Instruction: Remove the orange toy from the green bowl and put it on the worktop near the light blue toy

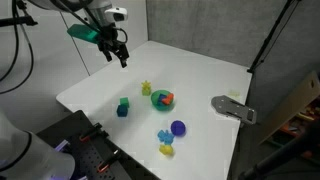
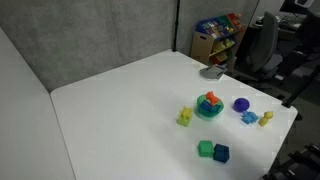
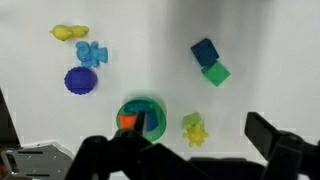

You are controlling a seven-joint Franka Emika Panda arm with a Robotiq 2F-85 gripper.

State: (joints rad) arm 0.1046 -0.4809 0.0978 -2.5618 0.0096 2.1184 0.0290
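Hand (image 1: 121, 59) hovering high above the toys on the worktop, jaws spread wide and empty, orange toy (image 1: 167, 99) sitting inside the green bowl (image 1: 155, 97) mid-worktop, light blue toy (image 1: 164, 135) nearby, just beside a purple disc (image 1: 178, 128).

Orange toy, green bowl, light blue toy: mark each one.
orange toy (image 3: 127, 122), wrist view, its top.
green bowl (image 3: 160, 107), wrist view, its rim.
light blue toy (image 3: 92, 54), wrist view, its middle.

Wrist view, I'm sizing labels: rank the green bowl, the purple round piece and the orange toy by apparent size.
1. green bowl
2. purple round piece
3. orange toy, though only part of it shows inside the bowl
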